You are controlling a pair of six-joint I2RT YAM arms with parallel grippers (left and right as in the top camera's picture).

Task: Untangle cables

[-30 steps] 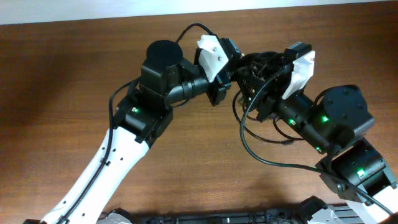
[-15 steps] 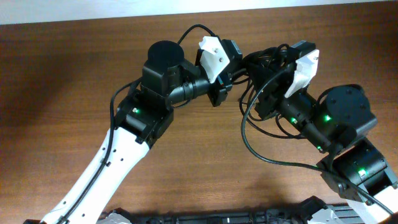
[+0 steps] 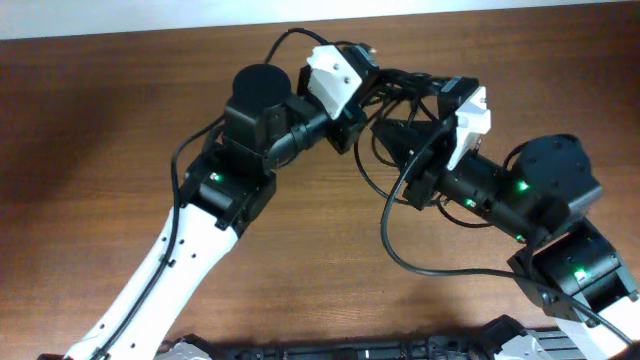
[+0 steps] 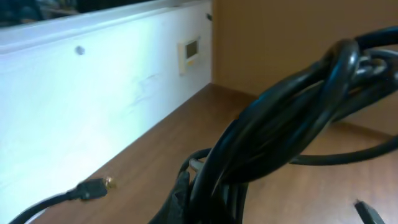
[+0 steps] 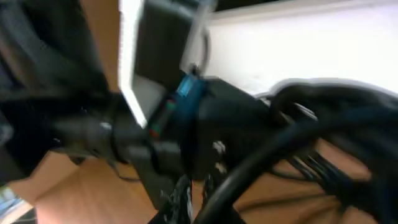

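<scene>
Wooden table (image 3: 90,140); black cables (image 4: 280,124) twisted in thick knot; left pincer (image 3: 378,85), right pincer (image 3: 438,92) grip untellable.

Brown wooden table (image 3: 90,130), white wall (image 4: 74,112) along far edge. Gold-tipped cable plug (image 4: 93,187) seen low near wall; contact unclear.

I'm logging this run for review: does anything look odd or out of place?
Yes. The cables are bunched in one twisted knot in the air between the two grippers, strands wound round each other. One loose plug sticks out apart from it, near the white wall. The right wrist view is too blurred to judge.
</scene>
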